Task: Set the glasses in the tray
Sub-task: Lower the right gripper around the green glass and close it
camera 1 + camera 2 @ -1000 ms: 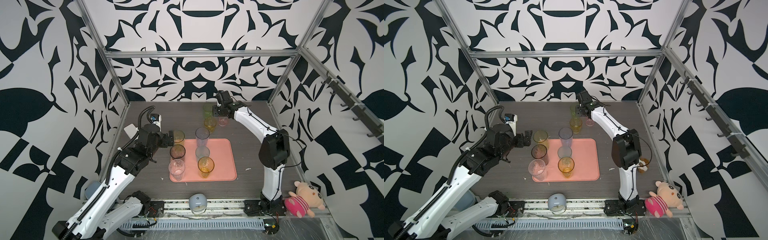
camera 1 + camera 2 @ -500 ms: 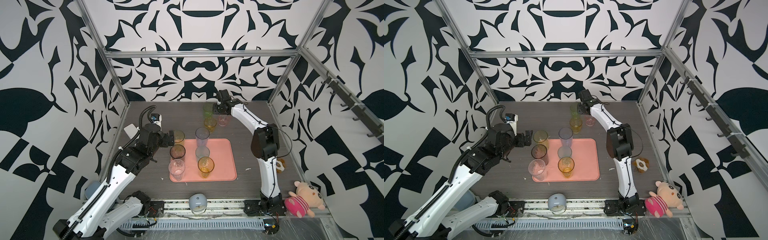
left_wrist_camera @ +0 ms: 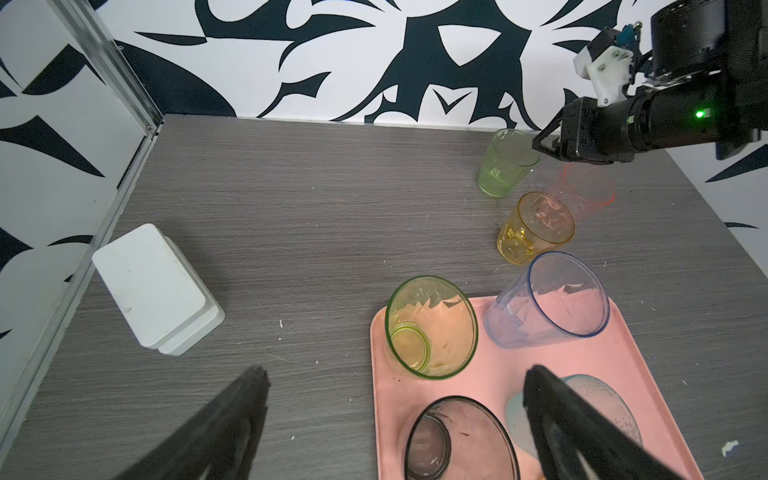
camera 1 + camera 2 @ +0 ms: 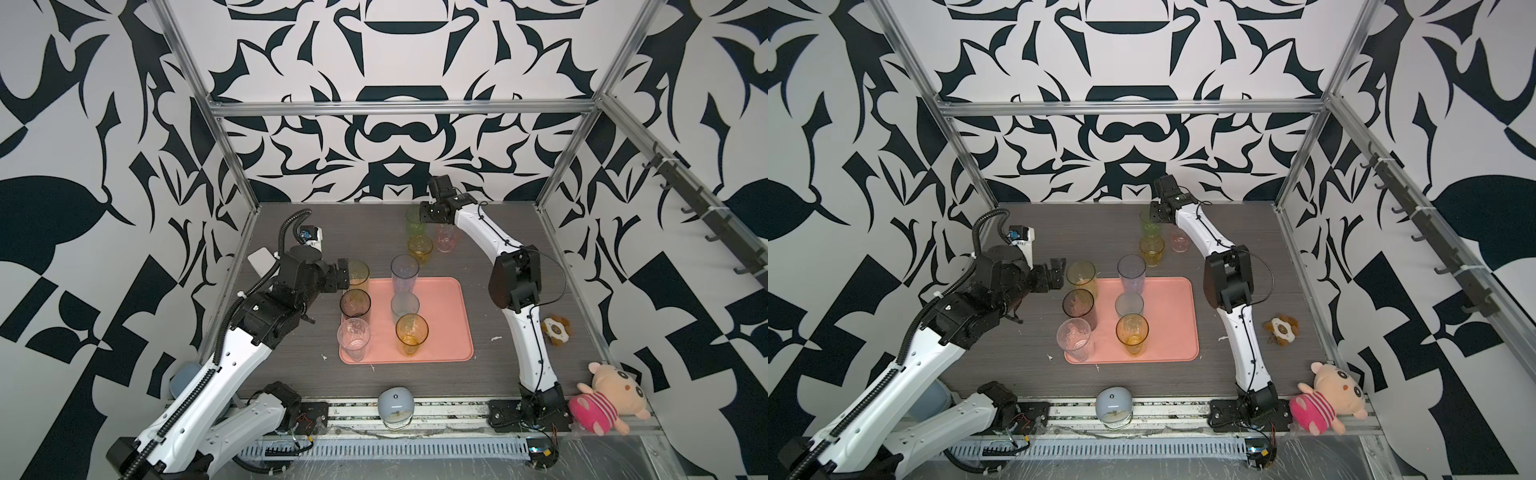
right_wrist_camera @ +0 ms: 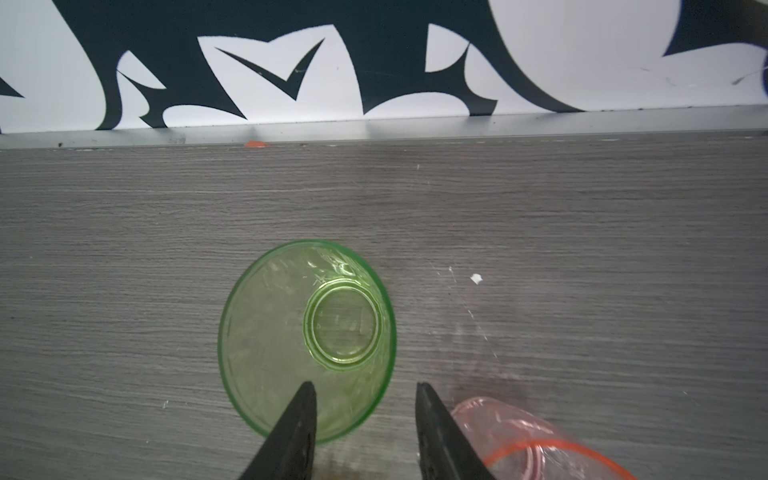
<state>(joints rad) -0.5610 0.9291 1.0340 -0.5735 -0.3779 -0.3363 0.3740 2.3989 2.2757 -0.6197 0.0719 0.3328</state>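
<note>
Right wrist view cuts the pink glass (image 5: 519, 440) off at the frame edge, so only part of its rim and wall shows, just beside the green glass (image 5: 291, 332). The right gripper (image 5: 363, 388) stands partly open, one finger over the green glass's mouth and one outside its near wall. Whether either finger touches the glass I cannot tell. In both top views its fingertips are hidden behind the wrist housing.

The left gripper (image 3: 395, 374) is spread wide and holds nothing. In the left wrist view one of its fingers covers part of the teal glass (image 3: 611, 407), and the smoky glass (image 3: 457, 440) runs out of frame.

Six glasses stand upright on the tray (image 4: 449, 316): the teal and smoky ones, the yellow glass (image 4: 360, 276), clear glass (image 4: 353, 338), blue glass (image 4: 404, 274) and amber glass (image 4: 411, 332). The green, the pink and a short amber glass (image 4: 419, 248) stand on the table (image 4: 291, 224) beyond the tray's far edge.

A pale blue box (image 4: 183, 376) is half hidden under the left arm. The table is grey wood-grain flecked with white crumbs, and black-and-white patterned walls and an aluminium frame enclose it.
</note>
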